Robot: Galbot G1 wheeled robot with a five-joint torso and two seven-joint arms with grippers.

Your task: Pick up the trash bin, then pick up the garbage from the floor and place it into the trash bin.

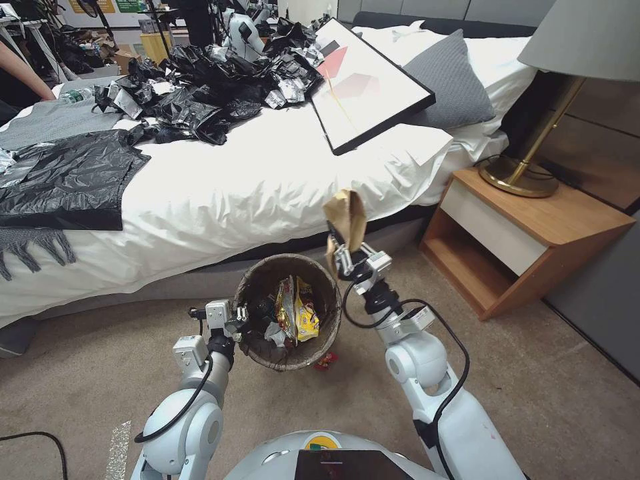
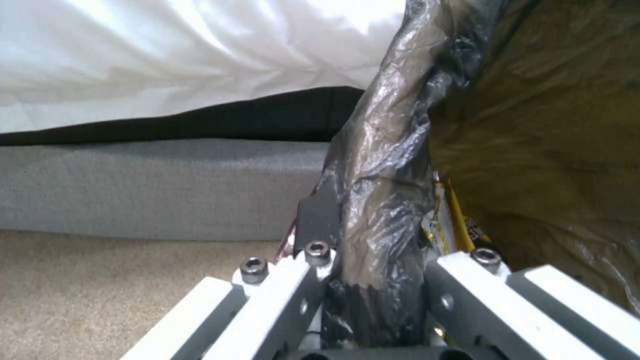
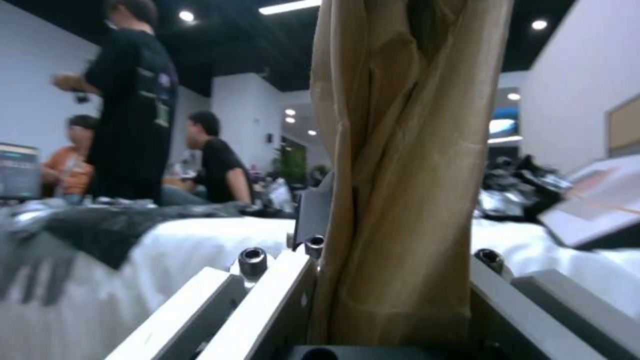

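Observation:
The trash bin, round with a dark bag liner, is held up in front of the bed with its mouth tilted toward me. My left gripper is shut on its near-left rim; in the left wrist view the crumpled liner and rim sit clamped in that gripper. Yellow and red snack wrappers lie inside the bin. Just right of the bin's far rim and above it, my right gripper is shut on a brown paper scrap, which stands up between the fingers. A small red piece of garbage lies on the carpet beside the bin.
The bed with white sheets runs across just behind the bin, piled with glossy black plastic sheets, a framed picture and a grey pillow. A wooden nightstand with a lamp stands at the right. Open carpet lies around me.

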